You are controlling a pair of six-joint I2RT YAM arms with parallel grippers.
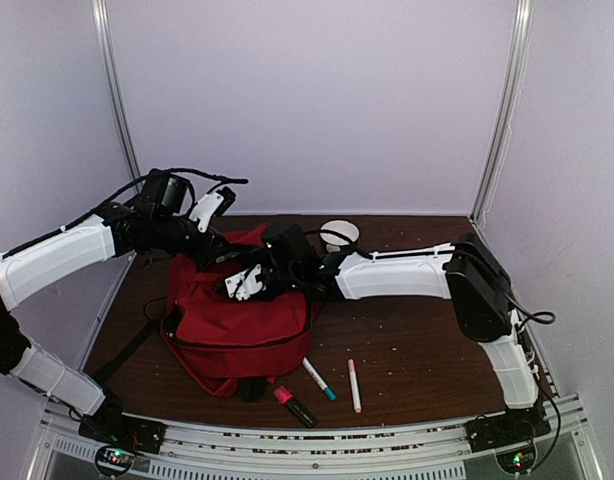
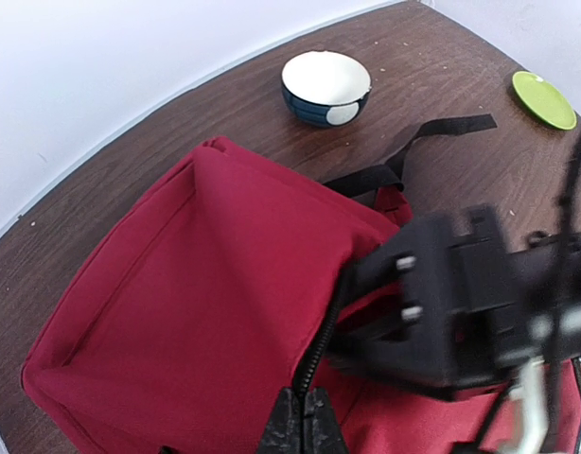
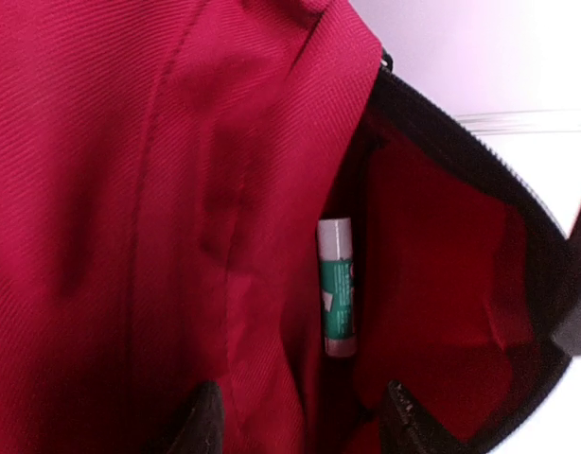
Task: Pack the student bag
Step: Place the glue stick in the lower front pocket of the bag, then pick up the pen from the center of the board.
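Observation:
The red student bag (image 1: 237, 325) lies on the table with its top opening held apart. My left gripper (image 1: 219, 256) is shut on the black zipper edge of the bag (image 2: 177, 312), its closed fingertips at the bottom of the left wrist view (image 2: 305, 421). My right gripper (image 1: 235, 285) reaches into the opening, open and empty, one finger (image 3: 203, 421) on each side of the gap (image 3: 305, 426). A green and white stick (image 3: 336, 301) lies loose inside the bag (image 3: 130, 208), ahead of the jaws and not touched.
A white and blue bowl (image 1: 339, 234) stands behind the bag (image 2: 325, 87). A green disc (image 2: 543, 99) lies far right. A teal-tipped pen (image 1: 319, 379), a pink pen (image 1: 354, 385) and a pink and black marker (image 1: 295, 406) lie near the front edge. A black strap (image 2: 442, 128) trails on the table.

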